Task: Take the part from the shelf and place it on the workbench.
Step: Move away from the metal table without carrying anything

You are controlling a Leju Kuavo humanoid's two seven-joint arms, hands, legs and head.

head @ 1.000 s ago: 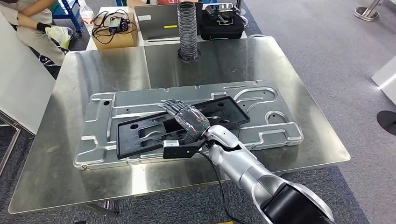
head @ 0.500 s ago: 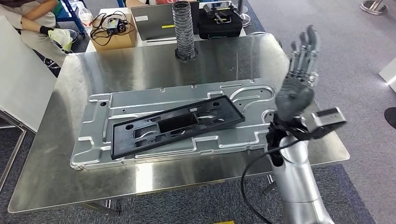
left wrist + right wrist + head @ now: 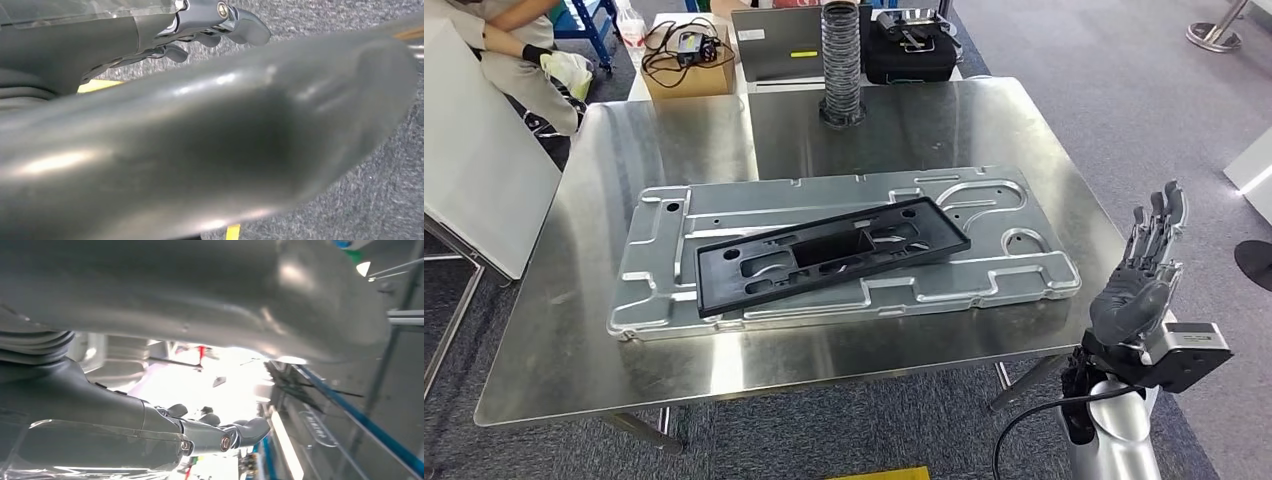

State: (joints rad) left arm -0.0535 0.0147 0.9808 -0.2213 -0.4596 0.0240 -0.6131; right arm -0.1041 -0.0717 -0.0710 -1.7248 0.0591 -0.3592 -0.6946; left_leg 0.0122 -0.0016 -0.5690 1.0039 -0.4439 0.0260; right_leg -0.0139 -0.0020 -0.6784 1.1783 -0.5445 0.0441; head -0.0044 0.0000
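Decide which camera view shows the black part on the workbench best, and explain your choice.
The head view: the black part lies whole and unobstructed on the silver plate, with the right hand off to the side. The left wrist view looks at blurred grey casing and floor; the right wrist view looks past the hand's fingers at glare.

steel workbench [image 3: 604, 330], silver panel [image 3: 1034, 275], ribbed hose [image 3: 841, 60]

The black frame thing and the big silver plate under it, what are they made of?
The black frame looks like moulded plastic: matt, dull black, with cut-out openings and almost no shine. The silver plate beneath it looks like pressed sheet metal, perhaps aluminium: pale grey, softly shiny, with raised ribs. It lies on the workbench, which looks like brushed steel, mirror-like.
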